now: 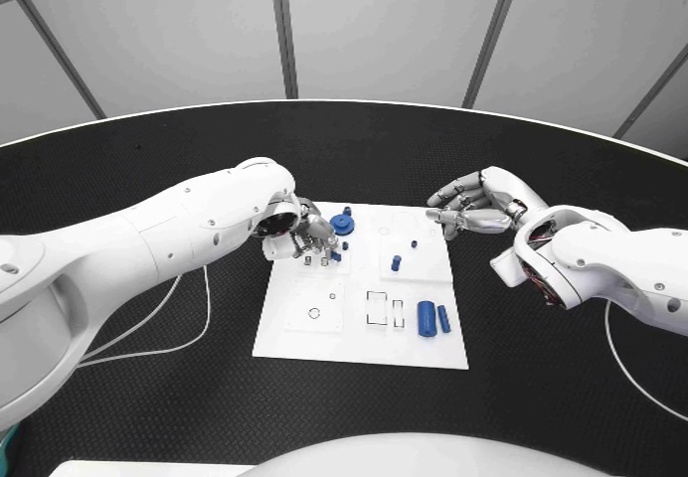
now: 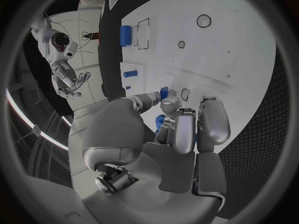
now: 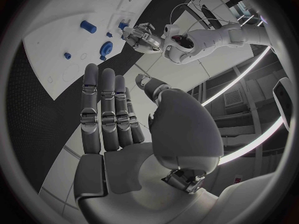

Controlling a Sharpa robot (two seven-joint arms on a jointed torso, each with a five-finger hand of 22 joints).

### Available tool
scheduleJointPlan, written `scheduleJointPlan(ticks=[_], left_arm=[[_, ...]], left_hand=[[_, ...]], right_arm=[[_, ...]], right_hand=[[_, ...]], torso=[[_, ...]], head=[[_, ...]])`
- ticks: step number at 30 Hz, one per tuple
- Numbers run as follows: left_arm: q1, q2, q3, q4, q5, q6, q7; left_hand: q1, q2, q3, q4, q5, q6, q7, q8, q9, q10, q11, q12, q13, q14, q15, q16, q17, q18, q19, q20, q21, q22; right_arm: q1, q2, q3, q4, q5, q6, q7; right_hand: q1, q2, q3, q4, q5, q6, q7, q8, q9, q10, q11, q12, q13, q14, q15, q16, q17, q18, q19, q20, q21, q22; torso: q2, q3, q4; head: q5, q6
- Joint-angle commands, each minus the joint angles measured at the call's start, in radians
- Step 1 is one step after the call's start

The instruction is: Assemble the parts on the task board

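Pinching a small blue part (image 2: 164,92), our left hand (image 1: 304,237) works over the task board (image 1: 359,343). We judge it light, rigid, slippery: grip its sides. Our right hand (image 1: 476,206) hangs loosely curled, holding nothing.

The head view is bright and even, lit from above: the white task board (image 1: 359,328) is close to blown out, so its printed outlines look faint, and the black table (image 1: 143,397) stays matte without glare. Soft, short shadows sit under the left hand (image 1: 304,237) on the board. Straight edges bow toward the frame's rim.

Both wrist views are fisheye circles in a dark vignette, bent strongly at the edges. In the left wrist view the board glares at upper right, and the near fingers (image 2: 185,129) are slightly soft. In the right wrist view, bright curved light strips streak the right side, and the fingers (image 3: 102,109) carry dull highlights.
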Motion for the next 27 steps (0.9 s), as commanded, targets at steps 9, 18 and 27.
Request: scheduleJointPlan(ticks=[9, 18, 27], left_arm=[[0.001, -0.088, 0.0, 0.096, -0.008, -0.125, 0.058], [0.001, -0.117, 0.0, 0.134, -0.077, -0.139, 0.073], [-0.002, -0.098, -0.001, 0.124, -0.135, -0.099, 0.075]], left_hand=[[-0.048, -0.029, 0.143, -0.144, 0.186, 0.036, -0.013, 0.024, 0.01, 0.034, -0.011, 0.015, 0.011, 0.047, -0.011, 0.006, 0.023, -0.019, 0.002, 0.0, 0.011, 0.013], [-0.052, -0.043, 0.139, -0.155, 0.247, 0.054, -0.02, 0.028, 0.01, 0.047, -0.018, 0.021, 0.017, 0.047, -0.017, 0.006, 0.024, -0.019, 0.003, -0.004, 0.013, 0.015], [-0.055, -0.055, 0.13, -0.161, 0.319, 0.072, -0.025, 0.023, 0.006, 0.058, -0.022, 0.022, 0.018, 0.047, -0.021, 0.006, 0.024, -0.019, 0.004, -0.007, 0.014, 0.016]], right_arm=[[0.0, -0.004, 0.0, -0.003, 0.0, 0.001, 0.0], [0.0, -0.005, 0.0, -0.004, 0.0, 0.001, 0.001], [0.0, -0.003, 0.0, -0.005, 0.0, 0.002, 0.001]], right_hand=[[-0.008, -0.002, 0.001, 0.006, 0.006, -0.004, 0.001, -0.002, -0.001, -0.008, -0.002, 0.006, 0.002, -0.009, 0.0, 0.005, 0.003, 0.002, -0.004, 0.002, -0.001, -0.002], [-0.009, -0.002, 0.001, 0.007, 0.007, -0.004, 0.001, -0.002, -0.001, -0.008, -0.002, 0.006, 0.003, -0.009, 0.0, 0.005, 0.004, 0.002, -0.004, 0.002, -0.001, -0.002], [-0.009, -0.002, 0.001, 0.007, 0.007, -0.004, 0.001, -0.002, -0.001, -0.008, -0.002, 0.006, 0.003, -0.009, 0.0, 0.005, 0.004, 0.002, -0.004, 0.002, -0.001, -0.002]], torso=[[-0.007, 0.0015, 0.0151], [-0.007, 0.0021, 0.0161], [-0.005, 0.0025, 0.0131]], head=[[-0.006, -0.006], [-0.004, -0.007], [0.002, -0.006]])
